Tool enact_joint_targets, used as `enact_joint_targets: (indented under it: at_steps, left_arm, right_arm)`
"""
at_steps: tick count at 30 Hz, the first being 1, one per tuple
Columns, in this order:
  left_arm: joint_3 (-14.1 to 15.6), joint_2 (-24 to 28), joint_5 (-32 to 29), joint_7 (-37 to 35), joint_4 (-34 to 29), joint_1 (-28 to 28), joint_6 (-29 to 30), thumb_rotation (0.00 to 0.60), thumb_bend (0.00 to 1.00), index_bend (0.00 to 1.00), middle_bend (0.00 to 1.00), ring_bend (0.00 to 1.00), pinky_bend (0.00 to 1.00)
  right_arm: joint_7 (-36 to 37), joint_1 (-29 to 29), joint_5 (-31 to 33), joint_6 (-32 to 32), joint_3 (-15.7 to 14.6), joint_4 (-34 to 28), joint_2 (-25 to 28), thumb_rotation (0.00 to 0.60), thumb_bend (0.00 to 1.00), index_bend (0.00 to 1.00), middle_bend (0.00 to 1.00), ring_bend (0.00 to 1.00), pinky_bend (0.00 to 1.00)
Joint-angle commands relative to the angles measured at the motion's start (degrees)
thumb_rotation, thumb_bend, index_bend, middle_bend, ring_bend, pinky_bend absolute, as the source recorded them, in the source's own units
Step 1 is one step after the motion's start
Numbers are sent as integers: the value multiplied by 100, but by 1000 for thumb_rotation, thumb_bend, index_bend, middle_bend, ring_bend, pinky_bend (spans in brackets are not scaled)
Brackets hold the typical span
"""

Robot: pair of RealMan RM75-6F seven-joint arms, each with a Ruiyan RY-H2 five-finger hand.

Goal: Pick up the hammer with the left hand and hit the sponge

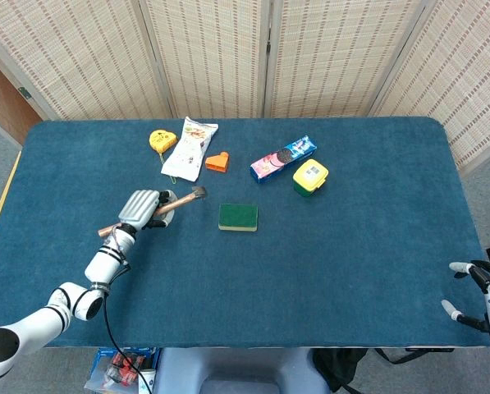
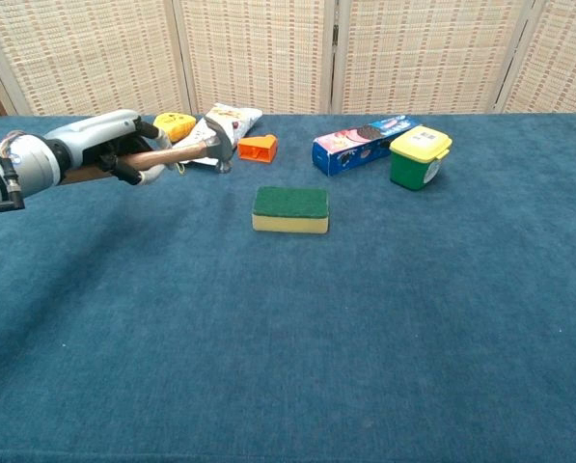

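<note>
My left hand (image 1: 143,208) (image 2: 109,144) grips the wooden handle of the hammer (image 1: 187,197) (image 2: 196,151), holding it above the table. The metal head points right and hangs well to the left of the sponge (image 1: 238,217) (image 2: 289,209). That sponge, green on top and yellow below, lies flat near the table's middle with nothing touching it. My right hand (image 1: 479,297) shows only at the lower right edge of the head view, fingers spread and holding nothing.
Along the back lie a yellow tape measure (image 1: 162,140), a white snack bag (image 1: 190,148), an orange block (image 1: 217,162), a blue cookie pack (image 1: 282,158) and a green tub with a yellow lid (image 1: 309,176). The blue cloth (image 2: 316,338) covers the table.
</note>
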Motion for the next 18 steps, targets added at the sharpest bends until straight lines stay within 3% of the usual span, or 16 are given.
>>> enact_joint_targets:
  at_steps: [1, 4, 6, 8, 10, 12, 14, 18]
  left_arm:
    - [58, -97, -62, 47, 246, 118, -67, 600, 687, 701, 815, 891, 1000]
    - [112, -155, 20, 10, 327, 196, 64, 600, 687, 658, 779, 818, 995]
    - [131, -179, 50, -18, 333, 232, 109, 600, 669, 548, 665, 678, 920]
    - [143, -175, 65, -49, 269, 257, 103, 600, 560, 380, 491, 480, 710]
    - [147, -121, 69, -30, 144, 267, 71, 600, 407, 148, 231, 220, 392]
    - [100, -38, 63, -55, -65, 298, 156, 600, 353, 26, 69, 70, 203]
    - [57, 56, 75, -59, -276, 348, 308, 600, 340, 0, 4, 5, 98]
    - [-34, 391, 34, 120, -863, 507, 606, 600, 340, 0, 0, 0, 49]
  right_arm:
    - [-7, 10, -8, -6, 3, -3, -2, 600, 167, 313, 411, 204, 196]
    - [-18, 24, -24, -3, 10, -15, 1, 600, 166, 313, 411, 204, 196]
    - [-28, 30, -35, -2, 10, -25, 5, 600, 166, 313, 411, 204, 196]
    - [-34, 35, -47, 5, 12, -37, 9, 600, 167, 313, 411, 204, 196]
    - [-41, 26, -58, 27, 8, -50, 18, 600, 166, 313, 411, 204, 196]
    - [-45, 10, -52, 54, 8, -58, 25, 600, 166, 313, 411, 204, 196]
    - [-41, -7, -47, 76, 4, -57, 30, 600, 166, 313, 411, 204, 196]
    - [-14, -36, -32, 106, -1, -40, 32, 600, 166, 313, 411, 204, 196]
